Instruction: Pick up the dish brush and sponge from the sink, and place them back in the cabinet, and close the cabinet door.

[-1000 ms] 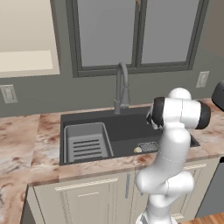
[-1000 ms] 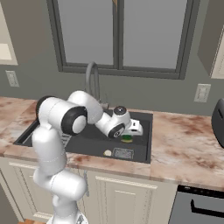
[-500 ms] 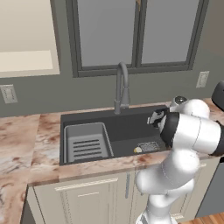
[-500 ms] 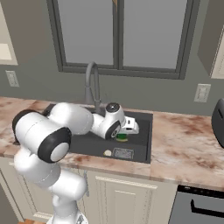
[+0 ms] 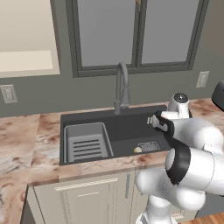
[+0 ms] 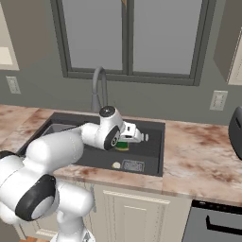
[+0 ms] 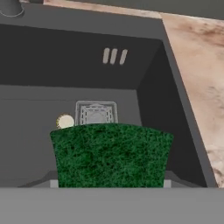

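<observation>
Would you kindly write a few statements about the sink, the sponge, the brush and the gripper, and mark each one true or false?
1. The sponge sits close against the gripper, between its fingers, above the sink floor. True.
2. The dish brush lies inside the ribbed drainer tray. False: it lies on the basin floor beside the drain, apart from the tray.
3. The faucet stands behind the basin, under the window. True.
4. The sponge's top is yellow. False: the face in the hand view is dark green.
5. The gripper hovers over the right-hand counter. False: it is over the basin.
</observation>
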Robot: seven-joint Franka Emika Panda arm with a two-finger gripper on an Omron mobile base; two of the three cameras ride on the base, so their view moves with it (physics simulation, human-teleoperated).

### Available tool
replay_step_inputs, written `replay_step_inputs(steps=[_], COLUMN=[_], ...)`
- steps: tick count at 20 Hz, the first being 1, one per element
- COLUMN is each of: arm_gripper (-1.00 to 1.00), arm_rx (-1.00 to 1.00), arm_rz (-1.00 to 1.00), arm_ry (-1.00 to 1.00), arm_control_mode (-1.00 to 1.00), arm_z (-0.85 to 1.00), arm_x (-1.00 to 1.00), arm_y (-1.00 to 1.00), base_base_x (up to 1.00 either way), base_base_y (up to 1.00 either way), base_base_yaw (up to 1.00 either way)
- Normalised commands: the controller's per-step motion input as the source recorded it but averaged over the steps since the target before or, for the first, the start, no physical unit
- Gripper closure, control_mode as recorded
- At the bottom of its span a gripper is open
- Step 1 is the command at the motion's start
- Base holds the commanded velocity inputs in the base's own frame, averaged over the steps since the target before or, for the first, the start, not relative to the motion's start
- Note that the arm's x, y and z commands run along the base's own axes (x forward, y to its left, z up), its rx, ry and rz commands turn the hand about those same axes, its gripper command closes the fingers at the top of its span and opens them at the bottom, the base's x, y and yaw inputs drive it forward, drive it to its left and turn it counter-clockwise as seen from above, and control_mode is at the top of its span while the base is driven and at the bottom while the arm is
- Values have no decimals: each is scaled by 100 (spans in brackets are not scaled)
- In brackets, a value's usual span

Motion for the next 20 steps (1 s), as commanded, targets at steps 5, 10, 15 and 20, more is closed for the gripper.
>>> replay_step_inputs(steps=[5, 10, 15, 20], arm_gripper=[100, 100, 100, 100], arm_rx=[0, 0, 2, 5], arm_rz=[-4, -2, -1, 0], arm_ry=[-3, -3, -1, -1], arm_control_mode=[-100, -100, -100, -100], arm_z=[49, 43, 42, 35], arm_x=[-32, -23, -23, -26], arm_y=[24, 21, 18, 17], base_base_x=[0, 0, 0, 0], base_base_y=[0, 0, 0, 0], base_base_yaw=[0, 0, 0, 0])
